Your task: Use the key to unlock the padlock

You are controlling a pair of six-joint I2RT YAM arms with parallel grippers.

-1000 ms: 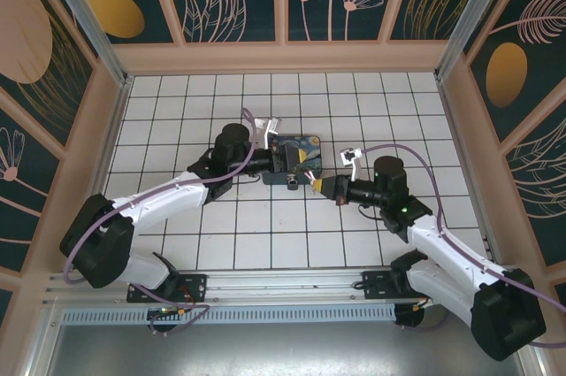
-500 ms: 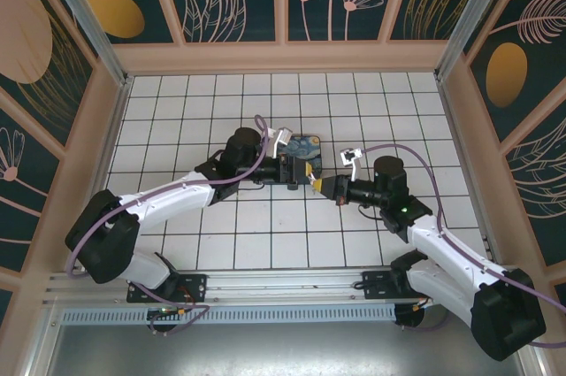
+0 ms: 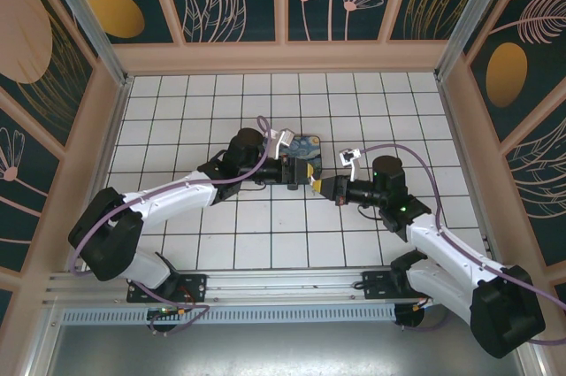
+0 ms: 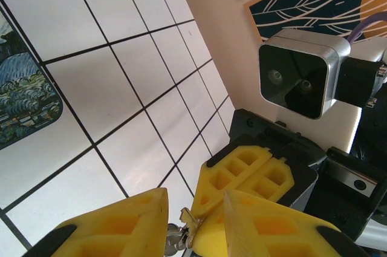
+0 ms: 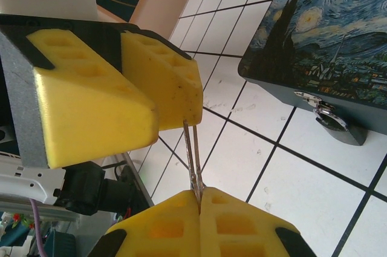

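Both arms meet at mid-table, just in front of the blue painted tin (image 5: 320, 33). The right gripper (image 5: 199, 199) has its yellow jaws pressed tight together, pinching the key (image 5: 193, 154), whose thin metal runs up from those tips to the left gripper (image 4: 193, 205). The left jaws stand a little apart with a bit of the key's metal in the gap; I can't tell whether they are actually pressing on it. And there's the padlock (image 5: 334, 125), small and dark, hanging on the tin's latch at its near edge, resting on the white tiled floor (image 3: 265, 234), near both grippers but touched by neither
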